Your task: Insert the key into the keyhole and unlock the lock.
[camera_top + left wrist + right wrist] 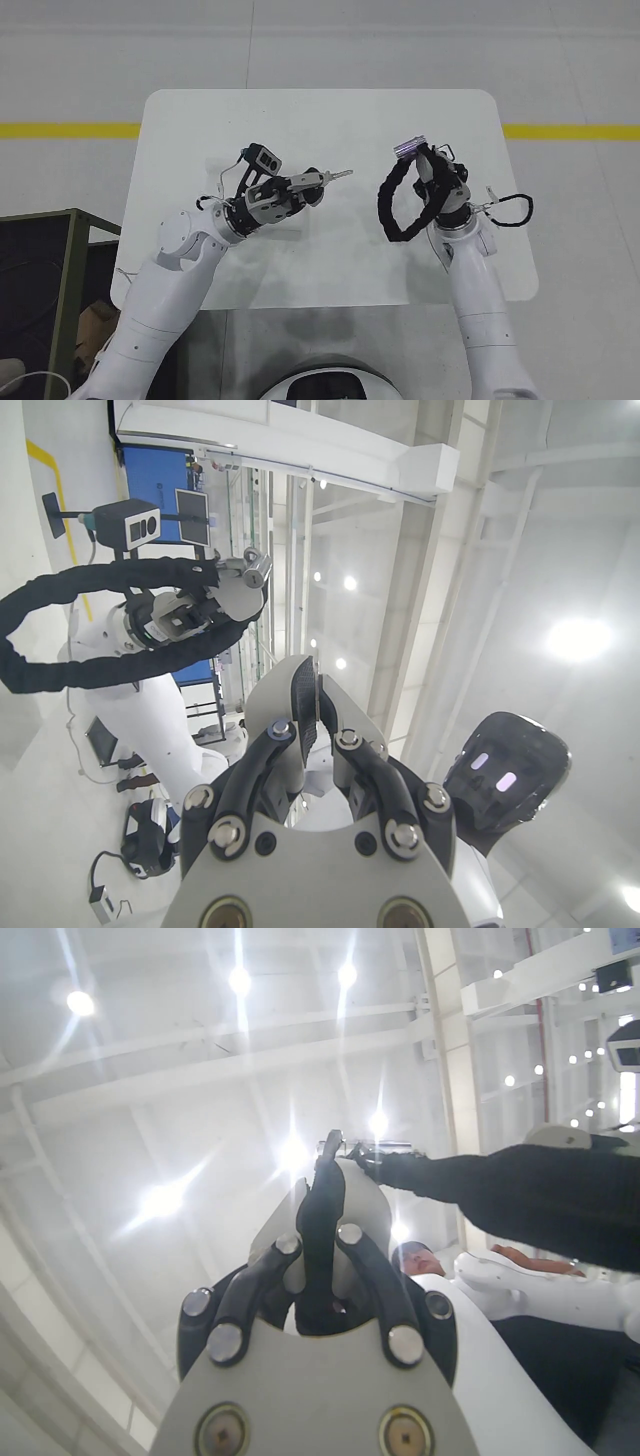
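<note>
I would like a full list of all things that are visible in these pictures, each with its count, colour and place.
key: one, silver, held in the left tool above the table, tip pointing toward the lock, apart from it.
lock: one, silver barrel, held in the right tool above the table's right part.
cable: one, black, a loop running from the lock back toward the robot.
table: one, white, under both arms.
floor line: one, yellow, on the floor beyond the table.
crate: one, dark green frame, on the floor at the robot's left.
left tool: one, grey and black, shut on the key.
right tool: one, grey and black, shut on the lock.
</note>
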Robot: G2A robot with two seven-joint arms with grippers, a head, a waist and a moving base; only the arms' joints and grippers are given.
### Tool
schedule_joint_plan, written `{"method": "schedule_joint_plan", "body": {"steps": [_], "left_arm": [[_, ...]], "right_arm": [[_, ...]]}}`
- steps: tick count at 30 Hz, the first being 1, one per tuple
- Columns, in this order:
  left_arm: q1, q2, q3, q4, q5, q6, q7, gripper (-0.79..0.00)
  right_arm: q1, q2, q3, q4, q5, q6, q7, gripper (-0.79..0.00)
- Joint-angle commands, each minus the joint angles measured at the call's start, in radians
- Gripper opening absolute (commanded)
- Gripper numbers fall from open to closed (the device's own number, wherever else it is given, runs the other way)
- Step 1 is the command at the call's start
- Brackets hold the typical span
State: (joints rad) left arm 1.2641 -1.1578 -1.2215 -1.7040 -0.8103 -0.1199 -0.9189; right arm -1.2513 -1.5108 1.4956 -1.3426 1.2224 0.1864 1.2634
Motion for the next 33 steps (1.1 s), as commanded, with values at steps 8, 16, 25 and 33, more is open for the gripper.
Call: {"method": "schedule_joint_plan", "body": {"steps": [8,16,25,33], "left_arm": [[-0.004,-0.032,0.057,0.044,-0.012,-0.04,0.085,-0.785],[-0.008,-0.044,0.042,0.066,-0.018,-0.03,0.055,-0.785],[-0.006,-0.057,0.016,0.068,-0.035,-0.044,0.034,-0.785],[0.044,-0.073,-0.039,0.004,-0.147,-0.159,0.042,-0.785]], "right_arm": [[-0.023,-0.01,-0.088,-0.032,0.036,-0.064,-0.008,-0.785],[-0.03,-0.003,-0.095,-0.038,0.005,-0.084,0.023,-0.785],[-0.015,0.011,-0.079,-0.027,-0.09,-0.166,0.051,-0.785],[0.052,0.071,-0.028,0.005,-0.593,-0.19,0.114,-0.785]]}}
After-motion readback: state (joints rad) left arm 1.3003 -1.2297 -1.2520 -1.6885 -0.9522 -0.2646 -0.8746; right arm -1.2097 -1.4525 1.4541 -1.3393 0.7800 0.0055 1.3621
